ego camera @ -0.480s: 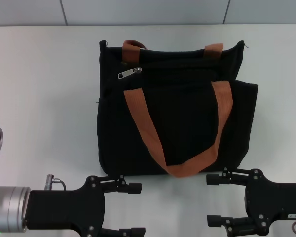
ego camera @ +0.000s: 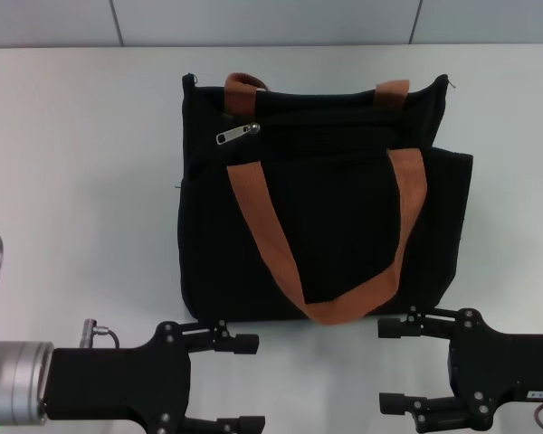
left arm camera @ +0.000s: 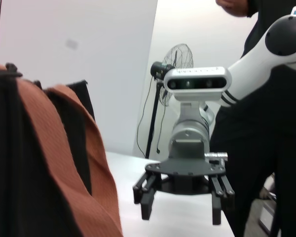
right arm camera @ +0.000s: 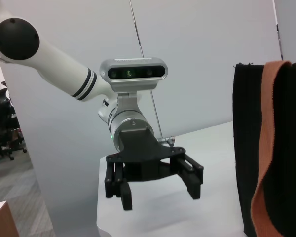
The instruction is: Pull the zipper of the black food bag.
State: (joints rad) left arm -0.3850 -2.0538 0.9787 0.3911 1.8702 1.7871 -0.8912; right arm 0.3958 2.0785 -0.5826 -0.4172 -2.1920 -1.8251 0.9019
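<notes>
The black food bag (ego camera: pixel 321 217) stands upright on the white counter (ego camera: pixel 81 181) in front of me, its boxy body square to my view and its two orange-brown straps (ego camera: pixel 344 303) looping down across the front panel toward my side. The zipper (ego camera: pixel 238 134), a small silver pull tab, sits near the bag's upper edge toward my left, just beside the left strap where it meets the top seam, lying at a slight tilt on the black zip line. My left tool (ego camera: pixel 240 383) hovers low over the counter just off the bag's near left corner, its two fingers spread wide apart and holding nothing. My right tool (ego camera: pixel 396 364) hangs just off the bag's near right corner, likewise spread open and empty, its upper finger close to the bag's bottom edge; I cannot tell whether it touches the fabric. Both tools are well apart from the zipper, which lies at the far side of the bag from them.
</notes>
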